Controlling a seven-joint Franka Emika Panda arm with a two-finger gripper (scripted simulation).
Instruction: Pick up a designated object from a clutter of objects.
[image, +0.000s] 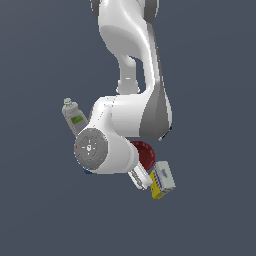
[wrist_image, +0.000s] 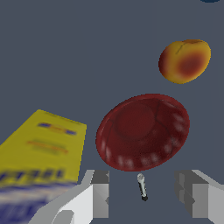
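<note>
Bowl (wrist_image: 142, 131) lies between our yellow box (wrist_image: 41, 153) and the orange ball (wrist_image: 184, 60). Our hand (wrist_image: 146, 194) hangs open just short of it, nothing between the fingers (wrist_image: 100, 194).

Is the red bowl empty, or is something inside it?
Empty. The wrist view looks straight into the red bowl and shows only its bare ribbed inside. The orange-red fruit and the small marker lie outside it.
</note>
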